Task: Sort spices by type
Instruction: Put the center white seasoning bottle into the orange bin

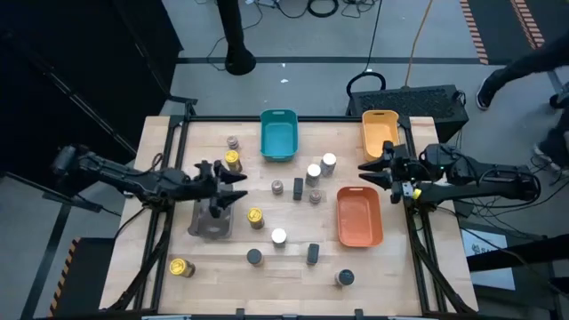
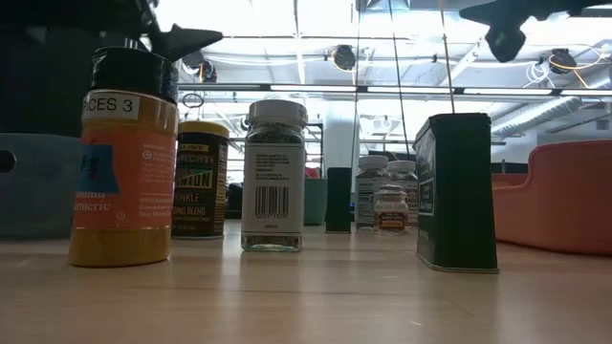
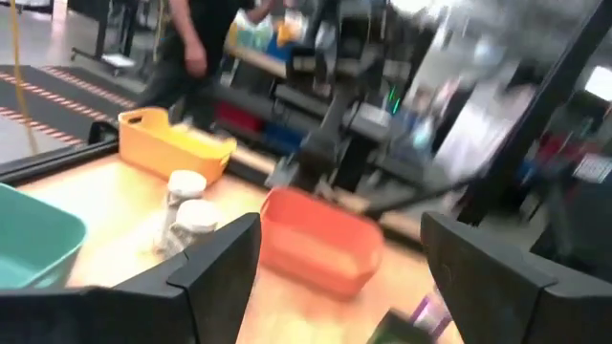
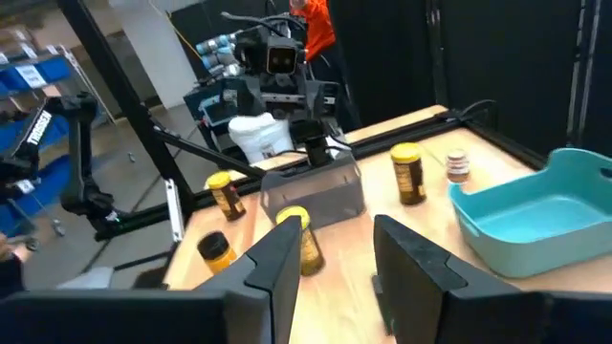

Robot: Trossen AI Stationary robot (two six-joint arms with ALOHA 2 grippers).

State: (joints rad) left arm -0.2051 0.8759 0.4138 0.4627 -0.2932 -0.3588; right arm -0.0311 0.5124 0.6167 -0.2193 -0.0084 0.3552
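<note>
Spice jars stand scattered over the wooden table. Yellow-topped ones are toward the left. White-topped ones and grey-brown ones stand mid-table, and slim black ones are among them. My left gripper hangs open over the far end of a grey tray; nothing lies between its fingers. My right gripper hangs open in the air between the yellow tray and the orange tray, empty.
A teal tray sits at the far middle. Two dark-topped jars stand near the front edge. In the low view a turmeric jar and a black tin stand close. A person moves beyond the table.
</note>
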